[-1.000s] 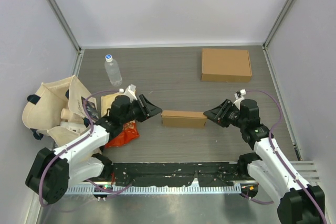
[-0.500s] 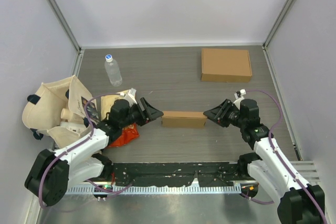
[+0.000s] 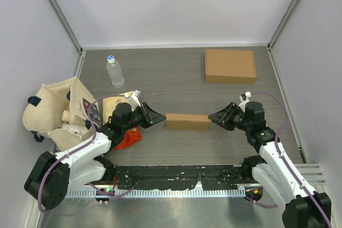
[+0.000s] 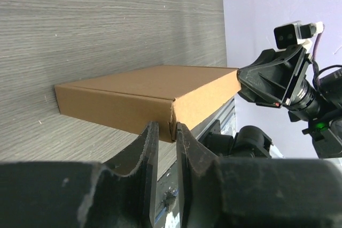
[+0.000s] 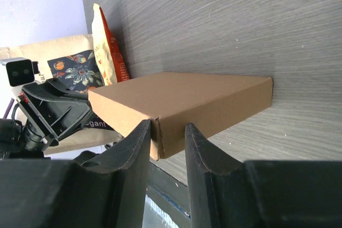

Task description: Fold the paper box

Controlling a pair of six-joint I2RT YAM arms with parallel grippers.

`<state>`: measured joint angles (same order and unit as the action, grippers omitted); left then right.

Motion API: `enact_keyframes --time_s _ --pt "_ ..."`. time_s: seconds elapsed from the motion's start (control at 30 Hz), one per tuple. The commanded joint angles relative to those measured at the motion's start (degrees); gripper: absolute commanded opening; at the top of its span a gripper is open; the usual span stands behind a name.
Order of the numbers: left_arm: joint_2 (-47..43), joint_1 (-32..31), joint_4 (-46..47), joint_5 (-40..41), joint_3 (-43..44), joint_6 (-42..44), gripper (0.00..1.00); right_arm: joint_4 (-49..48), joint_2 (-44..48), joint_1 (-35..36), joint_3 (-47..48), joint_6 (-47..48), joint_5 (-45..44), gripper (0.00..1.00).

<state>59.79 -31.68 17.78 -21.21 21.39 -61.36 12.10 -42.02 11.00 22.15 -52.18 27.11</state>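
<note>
The paper box (image 3: pixel 187 122) is a flat brown carton held closed on its edge over the table's near middle, between my two arms. My left gripper (image 3: pixel 162 117) meets its left end. In the left wrist view the box (image 4: pixel 144 92) has its near corner between the narrowly spaced jaws of the left gripper (image 4: pixel 165 129), which are shut on it. My right gripper (image 3: pixel 212 117) meets the right end. The right wrist view has the right gripper (image 5: pixel 168 129) part open around the box's (image 5: pixel 187 100) other near corner.
A second, larger brown box (image 3: pixel 230 65) lies at the back right. A water bottle (image 3: pixel 114 71) stands at the back left. A cloth tote bag (image 3: pixel 53 110) and a red snack bag (image 3: pixel 125 136) lie beside the left arm. Walls enclose three sides.
My left gripper has stayed at the box's left end and its jaws have narrowed onto the corner. The right gripper has barely shifted and the box stays in place.
</note>
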Motion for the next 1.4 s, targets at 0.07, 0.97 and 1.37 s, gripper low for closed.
enact_keyframes --time_s 0.07,0.97,1.37 --pt "-2.6 -8.6 -11.7 6.0 -2.7 1.4 0.19 19.4 0.4 0.0 0.4 5.6 2.4 0.34" --pt "13.9 -12.4 -21.9 16.0 12.1 3.6 0.71 -1.5 -18.4 2.1 2.0 11.1 0.7 0.52" --pt "33.2 -5.9 -11.6 16.2 25.6 3.0 0.42 -23.9 -42.2 7.5 13.5 2.9 -7.8 0.36"
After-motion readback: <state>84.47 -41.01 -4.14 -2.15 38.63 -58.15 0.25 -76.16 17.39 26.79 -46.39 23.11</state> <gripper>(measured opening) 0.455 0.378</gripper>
